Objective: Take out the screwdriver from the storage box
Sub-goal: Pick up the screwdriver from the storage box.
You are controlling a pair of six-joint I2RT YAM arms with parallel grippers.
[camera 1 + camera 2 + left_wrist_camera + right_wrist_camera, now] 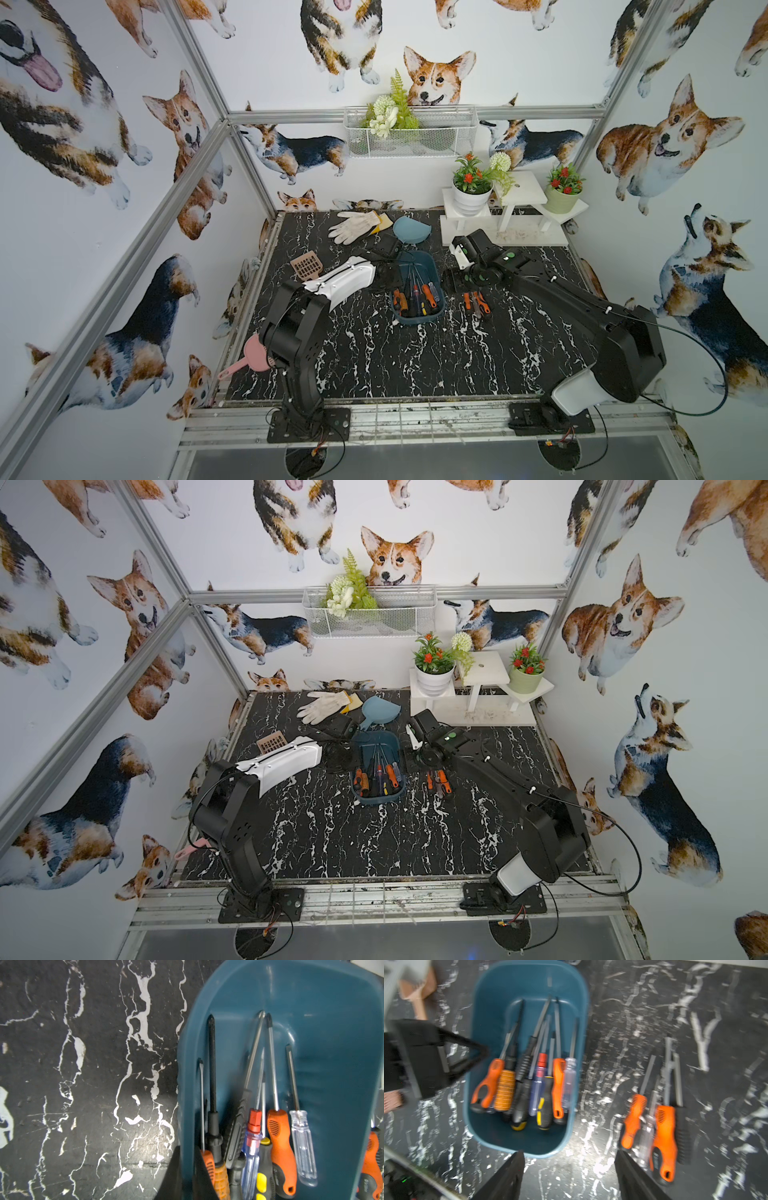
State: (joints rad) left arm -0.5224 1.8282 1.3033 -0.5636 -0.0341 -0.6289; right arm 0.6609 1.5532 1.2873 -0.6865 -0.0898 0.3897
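The storage box (415,262) (380,744), a dark teal tub, sits mid-table with several screwdrivers (415,297) (280,1140) (558,1084) lying in it, handles toward the front. My left gripper (186,1152) (390,271) is shut on the box's left wall (187,1084), one finger inside and one outside. Four screwdrivers (477,303) (664,1126) lie side by side on the table right of the box. My right gripper (569,1153) (451,284) hangs open above the table between the box (529,982) and those loose screwdrivers, holding nothing. The right wrist view is blurred.
White gloves (353,226), a lighter blue dustpan (411,230) and a brown slotted scoop (306,266) lie behind and left of the box. A pink scoop (249,357) lies at the left edge. A white stand (523,189) with flower pots fills the back right corner.
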